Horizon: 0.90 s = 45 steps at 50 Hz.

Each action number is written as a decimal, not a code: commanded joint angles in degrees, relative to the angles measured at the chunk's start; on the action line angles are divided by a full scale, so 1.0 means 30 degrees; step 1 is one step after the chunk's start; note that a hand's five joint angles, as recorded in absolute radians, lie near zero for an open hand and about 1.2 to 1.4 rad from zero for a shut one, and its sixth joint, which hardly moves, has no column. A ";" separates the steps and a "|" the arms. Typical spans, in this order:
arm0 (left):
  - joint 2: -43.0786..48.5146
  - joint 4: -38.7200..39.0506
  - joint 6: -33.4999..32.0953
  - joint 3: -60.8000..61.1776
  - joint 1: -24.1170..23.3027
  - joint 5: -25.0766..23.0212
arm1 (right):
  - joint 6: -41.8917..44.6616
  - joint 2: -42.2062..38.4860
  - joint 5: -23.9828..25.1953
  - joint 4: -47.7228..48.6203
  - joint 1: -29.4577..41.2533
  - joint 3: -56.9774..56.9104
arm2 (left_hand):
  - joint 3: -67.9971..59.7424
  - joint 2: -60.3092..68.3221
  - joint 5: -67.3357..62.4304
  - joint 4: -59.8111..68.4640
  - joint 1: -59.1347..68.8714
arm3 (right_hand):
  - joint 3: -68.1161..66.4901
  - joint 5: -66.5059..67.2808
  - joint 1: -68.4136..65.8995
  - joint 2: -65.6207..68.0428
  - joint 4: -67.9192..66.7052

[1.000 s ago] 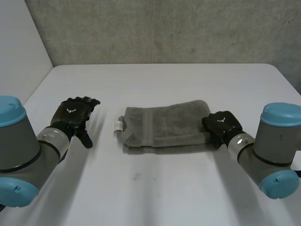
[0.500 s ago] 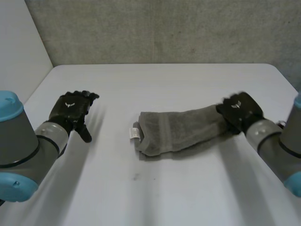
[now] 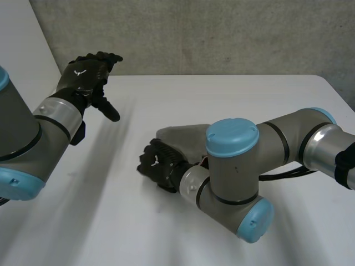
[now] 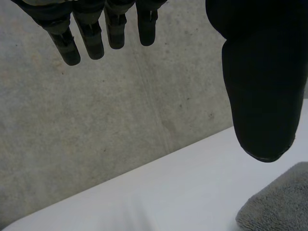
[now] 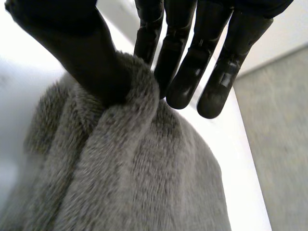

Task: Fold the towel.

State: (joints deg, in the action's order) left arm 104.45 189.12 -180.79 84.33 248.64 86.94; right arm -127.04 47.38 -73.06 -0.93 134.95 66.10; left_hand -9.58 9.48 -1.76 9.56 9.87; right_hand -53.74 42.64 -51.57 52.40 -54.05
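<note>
The grey towel (image 3: 178,137) lies bunched in the middle of the white table (image 3: 249,97), mostly hidden behind my right arm, which reaches across it to the left. My right hand (image 3: 158,165) sits at the towel's left end. In the right wrist view a raised fold of the towel (image 5: 134,163) is caught between the thumb (image 5: 82,48) and straight fingers (image 5: 192,62). My left hand (image 3: 86,75) is lifted high at the far left, open, fingers spread, holding nothing. A corner of the towel (image 4: 279,202) lies beyond the thumb (image 4: 260,86).
A concrete wall (image 3: 222,33) runs behind the table's far edge. A white panel (image 3: 28,61) stands at the left. Bare tabletop lies in front of and to the left of the towel.
My right hand has swept from the towel's right end across to its left end, taking cloth with it and bunching the towel. My left hand has risen off the table.
</note>
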 commanded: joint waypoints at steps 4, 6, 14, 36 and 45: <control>0.1891 -0.0374 0.0526 -0.1243 -0.1227 0.0052 | -0.7969 0.3273 -0.2189 0.0428 -0.1650 0.2249 | -0.0267 0.0300 0.0459 0.0273 0.0169 | 1.4580 -1.4212 1.3856 -1.4132 1.4685; 0.2155 -0.0462 0.0643 -0.1361 -0.1462 0.0052 | -0.9611 0.3917 -0.2160 0.0458 -0.2119 0.2688 | -0.0323 0.0356 0.0403 0.0329 0.0225 | 1.4580 -1.4212 1.3856 -1.4132 1.4685; 0.3794 -0.0930 0.0820 -0.1889 -0.3335 0.1512 | -1.4574 0.5125 -0.2335 0.0107 -0.4815 0.3688 | -0.0604 0.0637 0.0122 0.0610 0.0506 | 1.4580 -1.4212 1.3856 -1.4132 1.4685; 1.0067 -0.2337 0.0556 -0.4205 -0.5273 0.2660 | -1.4141 -0.1113 -0.2452 -0.1915 -0.5258 -0.0295 | -0.0548 0.0581 0.0178 0.0554 0.0450 | 1.4580 -1.4212 1.3856 -1.4132 1.4685; 0.9511 -0.2572 0.0556 -0.4292 -0.5244 0.2718 | -1.3172 -0.0383 -0.2423 -0.1944 -0.5200 -0.0091 | -0.0548 0.0581 0.0178 0.0554 0.0450 | 1.4580 -1.4212 1.3856 -1.4132 1.4685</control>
State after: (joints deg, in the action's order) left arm 134.59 181.94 -179.14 71.65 232.87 94.95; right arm -167.89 43.92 -80.43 -6.90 119.24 65.02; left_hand -9.71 9.61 -1.64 9.70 9.89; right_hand -14.05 3.54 -12.28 14.60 -15.04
